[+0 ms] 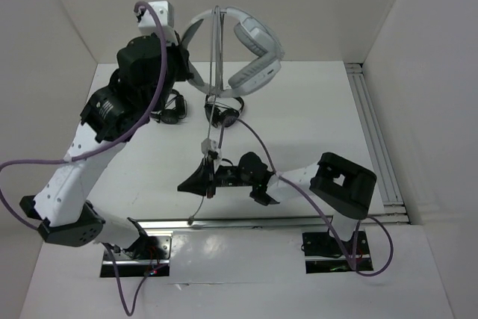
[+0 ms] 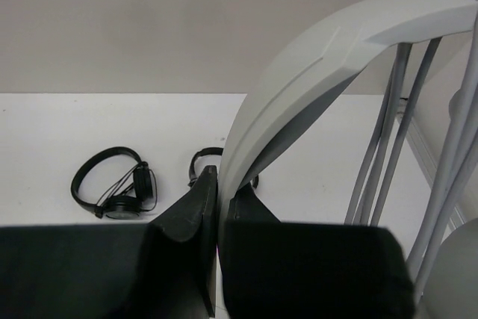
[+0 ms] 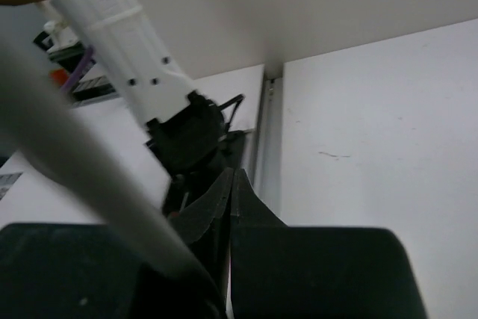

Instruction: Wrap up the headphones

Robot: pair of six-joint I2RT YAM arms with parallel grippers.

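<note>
The big white headphones (image 1: 250,42) hang in the air at the back. My left gripper (image 1: 187,65) is shut on their headband (image 2: 299,87), which passes between the jaws (image 2: 224,177). Their thin grey cable (image 1: 218,65) lies in loops over the headband and runs taut down to my right gripper (image 1: 183,184), low over the middle of the table. That gripper (image 3: 233,173) is shut, tips touching; the blurred cable (image 3: 82,155) crosses its left finger and vanishes at the jaw base. The cable's loose end (image 1: 193,220) dangles near the front edge.
Two small black headphones (image 1: 170,106) (image 1: 224,113) lie on the table under the white pair; they show as black headphones (image 2: 116,184) in the left wrist view. A metal rail (image 1: 373,140) runs along the right wall. White walls close the back and sides.
</note>
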